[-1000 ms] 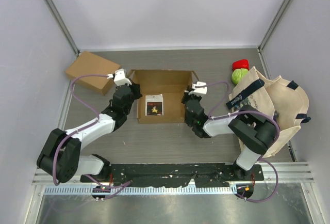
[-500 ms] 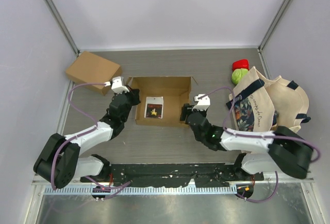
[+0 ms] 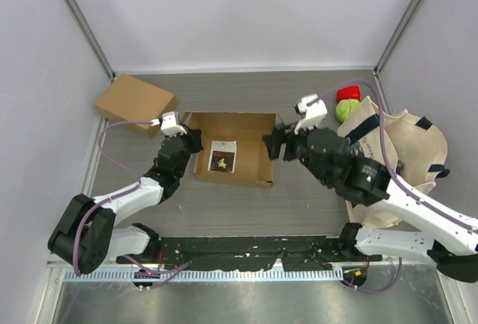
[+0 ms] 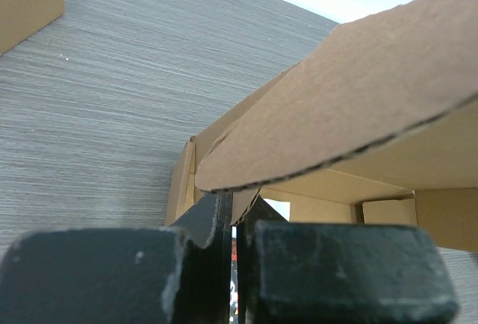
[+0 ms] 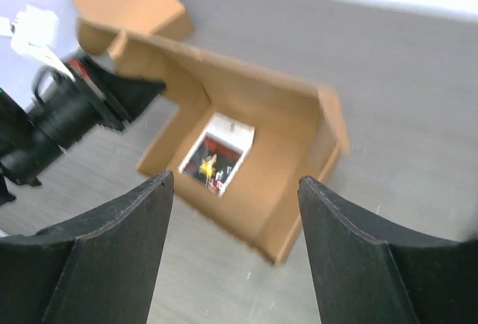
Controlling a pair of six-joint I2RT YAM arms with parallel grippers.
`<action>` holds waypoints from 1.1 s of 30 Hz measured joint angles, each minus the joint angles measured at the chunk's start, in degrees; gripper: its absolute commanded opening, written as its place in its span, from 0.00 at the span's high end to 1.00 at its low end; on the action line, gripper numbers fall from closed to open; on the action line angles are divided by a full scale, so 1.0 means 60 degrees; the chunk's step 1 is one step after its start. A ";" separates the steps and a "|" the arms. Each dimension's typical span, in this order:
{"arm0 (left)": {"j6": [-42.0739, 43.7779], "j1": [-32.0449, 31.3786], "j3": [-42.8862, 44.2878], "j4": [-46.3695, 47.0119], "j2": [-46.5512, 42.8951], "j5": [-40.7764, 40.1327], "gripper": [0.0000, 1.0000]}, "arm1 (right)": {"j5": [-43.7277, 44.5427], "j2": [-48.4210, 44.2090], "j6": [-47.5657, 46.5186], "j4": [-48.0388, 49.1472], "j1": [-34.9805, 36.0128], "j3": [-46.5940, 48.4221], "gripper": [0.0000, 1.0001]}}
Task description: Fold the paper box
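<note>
While its mouth faces up, the paper box point(image 3: 250, 124) sits mid-way across the table point(image 3: 224, 197), long axis running left to right. On its floor, toward the left end, lies one small card point(image 3: 222, 154) with a star picture. The left end effector point(image 3: 188, 139) is pinched on the box's left flap. The right end effector point(image 3: 275, 145), jaws spread wide, hangs empty at the box's right end. A tote bag point(image 3: 407, 152) lies far right.

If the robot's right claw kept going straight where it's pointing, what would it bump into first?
Probably the paper box. The right gripper is open and its fingers frame the inside of the box, aimed about at the small picture card on its floor. How far off it is, I can't judge.
</note>
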 measured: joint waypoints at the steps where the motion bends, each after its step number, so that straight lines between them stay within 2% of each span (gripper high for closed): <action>1: 0.0007 0.0000 0.0000 -0.0007 -0.0004 0.0000 1.00 | -0.0084 0.0426 -0.0572 0.0004 -0.0055 0.0583 0.27; 7: 0.0011 0.0000 0.0000 -0.0015 -0.0004 0.0004 1.00 | -0.1453 0.3395 -0.4528 -0.0138 -0.0841 0.3745 0.29; 11: 0.0025 0.0000 0.0000 -0.0058 -0.0040 0.0000 1.00 | -0.2426 0.5136 -0.6481 -0.0266 -0.1158 0.4160 0.31; 14: 0.0055 -0.0004 0.0000 -0.0127 -0.0106 -0.0004 1.00 | -0.2860 0.5927 -0.7508 -0.0477 -0.1206 0.4160 0.44; 15: 0.0055 -0.0004 0.0000 -0.0160 -0.0120 -0.0004 1.00 | -0.2925 0.6058 -0.7756 -0.0488 -0.1206 0.4160 0.53; 17: 0.0029 -0.0004 0.0000 -0.0222 -0.0153 -0.0022 0.88 | -0.2983 0.6131 -0.8043 -0.0448 -0.1206 0.4167 0.57; 18: -0.0051 -0.0004 0.0000 -0.0291 -0.0197 -0.0047 0.69 | -0.3038 0.6131 -0.8160 -0.0397 -0.1202 0.4167 0.57; 21: -0.0506 -0.0004 -0.0095 -0.0969 -0.0623 -0.0178 0.42 | -0.3031 0.6098 -0.8229 -0.0033 -0.1140 0.4058 0.57; 24: -0.1144 -0.0004 -0.0270 -0.2076 -0.1417 -0.0215 0.32 | -0.3013 0.5880 -0.8189 0.0594 -0.1038 0.3304 0.57; 26: -0.1665 -0.0004 -0.0361 -0.3122 -0.2444 -0.0135 0.30 | -0.2965 0.5632 -0.8138 0.1031 -0.0922 0.2696 0.57; 30: -0.2444 -0.0004 -0.0328 -0.5195 -0.5074 0.0178 0.32 | -0.2962 0.5359 -0.7919 0.1377 -0.0605 0.1745 0.56; 33: -0.2688 -0.0004 0.0051 -0.7151 -0.7216 0.0353 0.34 | -0.2878 0.5359 -0.7654 0.1596 -0.0270 0.1162 0.50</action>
